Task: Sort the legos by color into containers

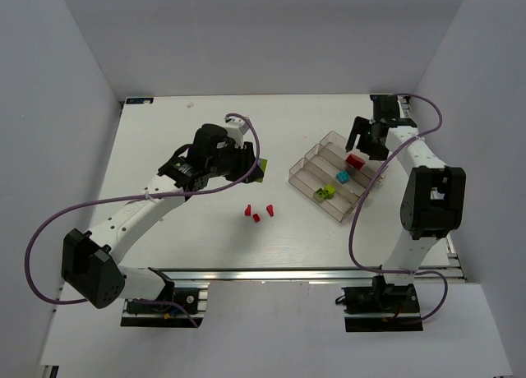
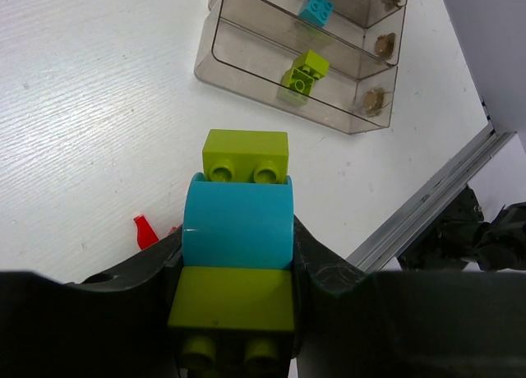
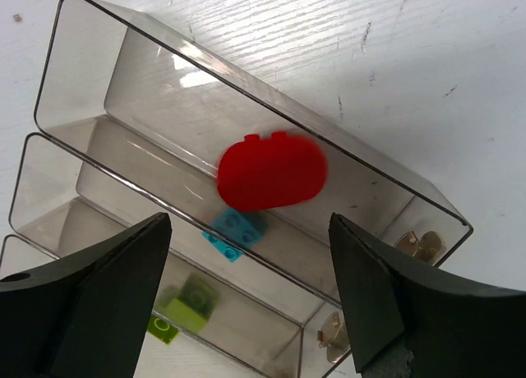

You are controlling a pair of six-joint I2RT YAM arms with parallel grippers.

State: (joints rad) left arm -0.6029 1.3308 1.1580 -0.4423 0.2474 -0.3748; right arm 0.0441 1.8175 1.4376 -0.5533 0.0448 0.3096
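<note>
My left gripper [image 1: 251, 166] [image 2: 238, 246] is shut on a stack of legos [image 2: 238, 222], a cyan piece between two yellow-green bricks, held over the table left of the tray. The clear divided tray [image 1: 297, 174] [image 2: 246, 74] [image 3: 48, 66] holds a cyan brick [image 3: 237, 230] [image 2: 315, 6] and a yellow-green brick [image 3: 185, 304] [image 2: 304, 72] in separate compartments. My right gripper [image 1: 367, 140] [image 3: 248, 222] hangs open above the tray. A red brick [image 3: 271, 171] [image 1: 355, 159] shows blurred over the far compartment, clear of both fingers.
Three small red legos [image 1: 256, 212] lie on the table between the arms, one of them [image 2: 145, 232] visible beside my left fingers. The table's metal front rail [image 2: 427, 205] runs near the tray's end.
</note>
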